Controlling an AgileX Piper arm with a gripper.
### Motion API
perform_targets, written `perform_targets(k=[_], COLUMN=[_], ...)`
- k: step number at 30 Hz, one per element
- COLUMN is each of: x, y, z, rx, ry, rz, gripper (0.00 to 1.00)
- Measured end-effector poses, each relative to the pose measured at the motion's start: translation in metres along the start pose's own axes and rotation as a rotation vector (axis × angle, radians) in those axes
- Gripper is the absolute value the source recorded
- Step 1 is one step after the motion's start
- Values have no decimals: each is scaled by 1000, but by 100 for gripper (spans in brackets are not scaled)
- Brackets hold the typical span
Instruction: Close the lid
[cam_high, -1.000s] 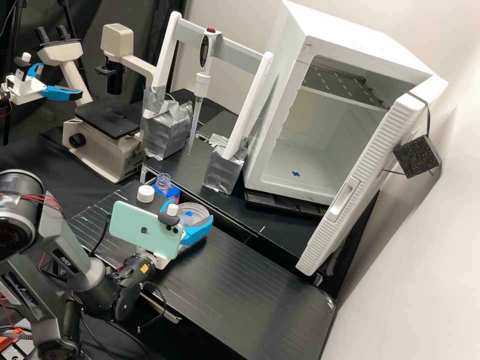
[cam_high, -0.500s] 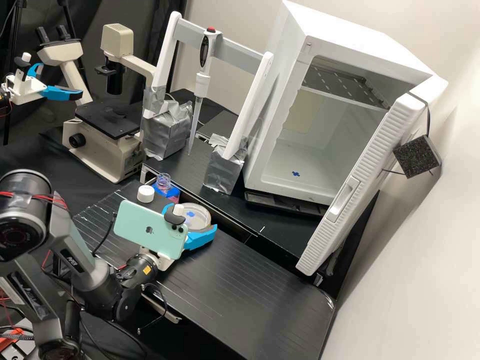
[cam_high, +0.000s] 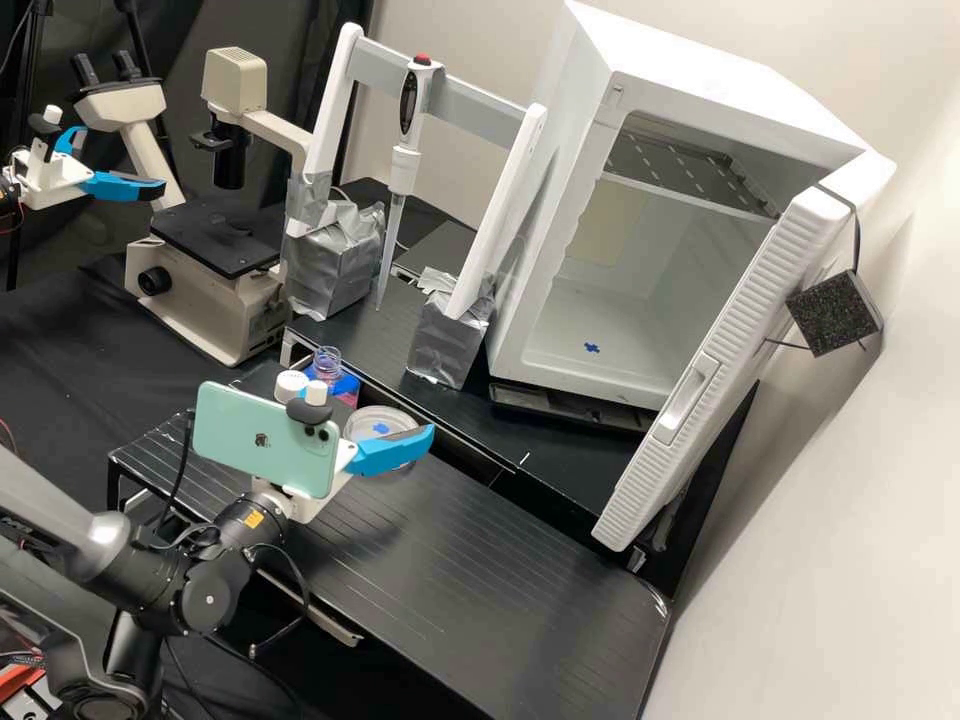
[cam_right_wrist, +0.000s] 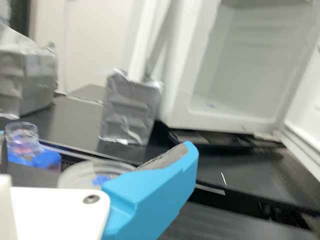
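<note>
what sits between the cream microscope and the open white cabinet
In the high view, a white and grey frame with silver-wrapped feet, holding a white pipette.

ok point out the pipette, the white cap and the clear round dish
Pipette (cam_high: 404, 170): high view, on its white body
White cap (cam_high: 290, 383): high view, on its top
Clear round dish (cam_high: 398, 421): high view, clear part beside its blue patch

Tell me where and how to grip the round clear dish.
Take the round clear dish by its outer wall, probably fingers on opposite sides, coming in low from the arm's side. It lies flat, wide and shallow, and the open bottle stands close on another side.
</note>
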Motion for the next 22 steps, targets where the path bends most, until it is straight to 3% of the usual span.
perform_targets(k=[4,7,9,12,15,22], x=[0,0,2,14,21,23], y=[2,8,11,14,13,13], z=[-8,-10,-13,-18,-17,-15], rx=[-6,17,72,233,299,302], ry=[43,50,79,136,104,52], rz=[36,102,143,246,335,377], gripper=[100,100,100,100,100,100])
